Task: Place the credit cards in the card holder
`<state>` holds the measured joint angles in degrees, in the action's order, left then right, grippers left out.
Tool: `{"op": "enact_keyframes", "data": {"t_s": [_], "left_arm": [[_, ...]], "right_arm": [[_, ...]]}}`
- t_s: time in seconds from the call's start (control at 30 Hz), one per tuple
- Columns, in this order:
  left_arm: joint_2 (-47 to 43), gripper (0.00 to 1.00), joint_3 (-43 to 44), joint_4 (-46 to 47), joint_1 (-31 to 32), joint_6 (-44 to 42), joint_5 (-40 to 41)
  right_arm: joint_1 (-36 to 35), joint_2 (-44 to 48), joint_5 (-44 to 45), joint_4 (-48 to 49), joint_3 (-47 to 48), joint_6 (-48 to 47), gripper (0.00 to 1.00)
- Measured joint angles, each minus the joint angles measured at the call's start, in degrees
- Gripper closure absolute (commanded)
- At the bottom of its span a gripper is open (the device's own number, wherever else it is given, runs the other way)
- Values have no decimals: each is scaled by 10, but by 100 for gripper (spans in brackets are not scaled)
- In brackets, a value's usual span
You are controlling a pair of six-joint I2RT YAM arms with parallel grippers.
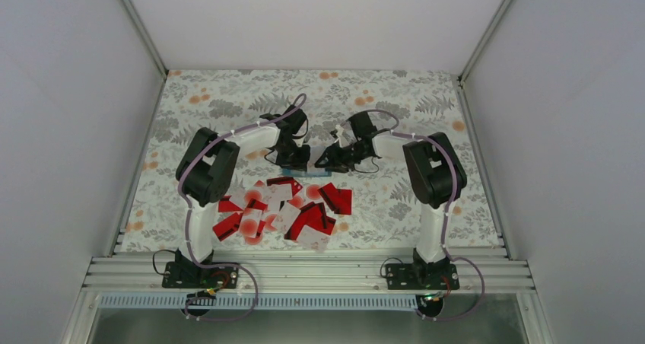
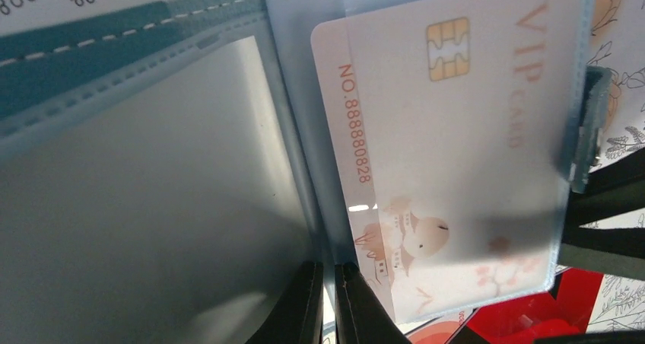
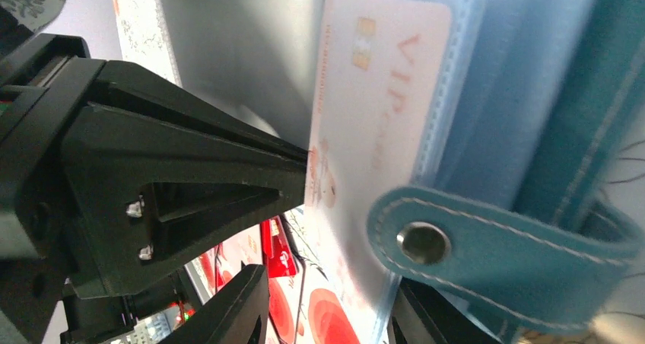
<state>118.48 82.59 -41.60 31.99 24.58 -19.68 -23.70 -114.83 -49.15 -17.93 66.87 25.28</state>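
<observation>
The teal card holder (image 2: 76, 51) is held open above the mat between both arms, its snap tab (image 3: 487, 245) hanging free. A white VIP credit card (image 2: 456, 154) sits in one of its clear sleeves, one long edge sticking out toward the fold. My left gripper (image 2: 327, 298) is shut on a clear inner page of the holder (image 1: 307, 173). My right gripper (image 3: 327, 317) is partly closed. Its fingers (image 3: 236, 306) straddle the lower edge of the sleeve with the card (image 3: 373, 108). The other credit cards (image 1: 281, 211), red and white, lie in a loose heap on the mat.
The floral mat (image 1: 228, 100) covers the table, with white walls on three sides. The heap of cards lies just in front of the two wrists, between the arm bases (image 1: 190, 272). A metal rail (image 1: 319, 272) runs along the near edge.
</observation>
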Motion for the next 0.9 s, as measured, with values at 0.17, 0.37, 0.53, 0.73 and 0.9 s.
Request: {"op": "enact_keyframes", "data": {"t_s": [0.17,0.37,0.53,0.73,0.9], "left_arm": [[0,92,0,0,0,0,-1],[-3,92,0,0,0,0,-4],[-17,92,0,0,0,1,-4],[-43,92,0,-2,0,7,3],[-75,92,0,-12,-7,16,20]], "right_arm": [[-9,0,-4,-5,13,0,61],[-22,0,-5,-13,38,0,61],[-29,0,-1,-27,58,-3,61],[-32,-1,1,-40,67,-8,61],[-33,-14,1,-46,79,-11,61]]}}
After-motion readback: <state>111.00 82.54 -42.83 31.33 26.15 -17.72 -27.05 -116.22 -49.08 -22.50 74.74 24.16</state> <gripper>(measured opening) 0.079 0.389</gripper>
